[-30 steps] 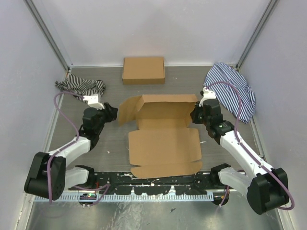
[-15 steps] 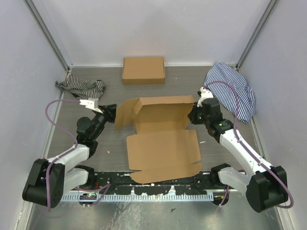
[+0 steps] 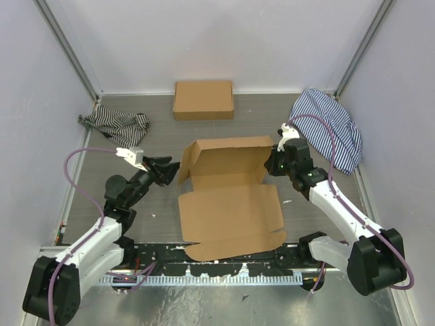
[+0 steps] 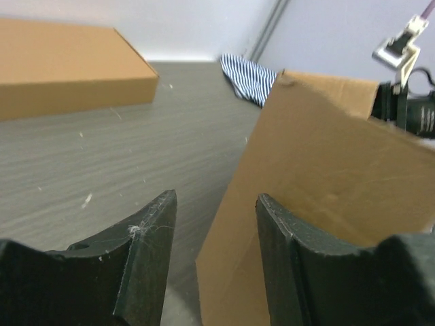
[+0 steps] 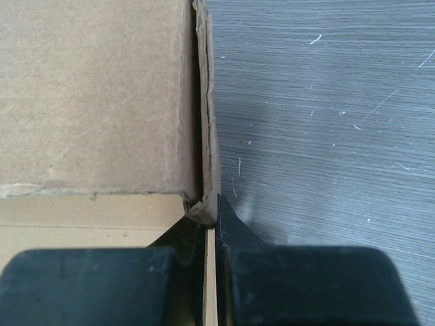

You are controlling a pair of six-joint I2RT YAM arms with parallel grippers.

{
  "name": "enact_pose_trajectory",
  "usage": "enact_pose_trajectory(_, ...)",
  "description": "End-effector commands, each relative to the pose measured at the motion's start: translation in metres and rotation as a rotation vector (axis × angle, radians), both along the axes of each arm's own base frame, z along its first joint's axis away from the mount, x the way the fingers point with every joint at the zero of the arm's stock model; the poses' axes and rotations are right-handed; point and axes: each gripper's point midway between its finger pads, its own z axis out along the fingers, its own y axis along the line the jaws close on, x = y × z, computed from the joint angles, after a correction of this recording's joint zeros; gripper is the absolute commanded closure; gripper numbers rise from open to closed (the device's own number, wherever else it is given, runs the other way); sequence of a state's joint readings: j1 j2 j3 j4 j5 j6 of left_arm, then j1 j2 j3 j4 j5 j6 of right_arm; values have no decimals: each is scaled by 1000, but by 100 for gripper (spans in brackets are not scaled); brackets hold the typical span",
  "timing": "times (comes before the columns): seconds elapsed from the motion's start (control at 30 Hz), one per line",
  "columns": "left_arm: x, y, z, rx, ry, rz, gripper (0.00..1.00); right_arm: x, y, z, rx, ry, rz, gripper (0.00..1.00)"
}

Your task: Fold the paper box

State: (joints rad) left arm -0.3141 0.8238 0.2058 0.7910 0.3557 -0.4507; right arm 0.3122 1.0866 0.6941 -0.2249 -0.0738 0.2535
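The paper box, a plain brown die-cut cardboard piece, lies mid-table with its far panel and side flaps raised. My left gripper is open, its fingers beside the raised left flap; in the left wrist view the flap stands between and beyond the open fingers. My right gripper is shut on the box's right side flap; in the right wrist view the thin cardboard edge is pinched between the fingers.
A neat low brown cardboard box sits at the back wall and shows in the left wrist view. Striped cloths lie at the far left and far right. A black rail runs along the near edge.
My left gripper moved right and pushed the left flap up and inward, from lying outward to standing. The right gripper stayed pinched on the right flap, shifting slightly left.
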Motion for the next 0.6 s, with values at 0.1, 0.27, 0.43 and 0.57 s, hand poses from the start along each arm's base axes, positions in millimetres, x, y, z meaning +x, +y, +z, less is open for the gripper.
enact_pose_trajectory(0.1, -10, -29, -30, 76, 68, -126, 42, 2, 11, 13, 40, -25, 49, 99)
enact_pose_trajectory(0.27, -19, -36, -22, 71, 46, -150, 41, 2, 11, 6, 36, -12, 52, 99)
enact_pose_trajectory(0.43, -27, -46, -16, 86, 29, -158, 40, 2, 13, 5, 41, -11, 56, 99)
enact_pose_trajectory(0.57, -31, -58, -17, 111, 38, -185, 40, 1, 12, 4, 42, -10, 54, 99)
